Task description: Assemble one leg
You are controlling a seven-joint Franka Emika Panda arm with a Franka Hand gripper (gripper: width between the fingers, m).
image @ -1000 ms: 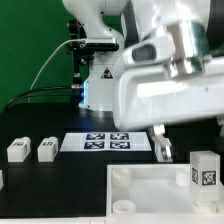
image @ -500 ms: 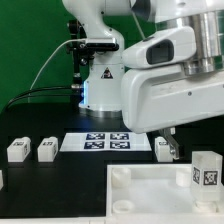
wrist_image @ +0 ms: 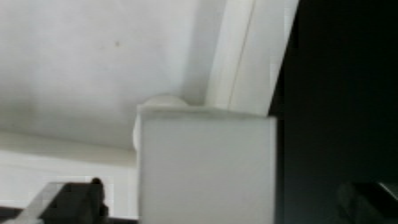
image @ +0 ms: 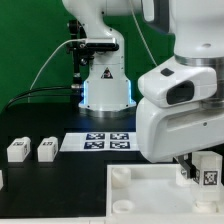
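Observation:
One leg (image: pixel 208 169), a white stubby block with a marker tag, stands upright at the exterior view's right edge, by the large white panel (image: pixel 150 196). My gripper (image: pixel 190 172) has come down over it. In the wrist view the leg (wrist_image: pixel 206 160) fills the middle between my two dark fingertips (wrist_image: pixel 71 203), with a gap on each side; my gripper (wrist_image: pixel 217 206) is open around it. Two more legs (image: pixel 17 150) (image: pixel 47 150) lie at the exterior view's left. A fourth leg is hidden behind the arm.
The marker board (image: pixel 103 142) lies flat on the black table behind the panel. The robot base (image: pixel 105 85) stands at the back. The arm's white body (image: pixel 180 110) covers the right half of the exterior view.
The arm has swung toward the exterior view's right and dropped, bringing the gripper down over the right-hand leg. It now hides the leg that stood by the marker board.

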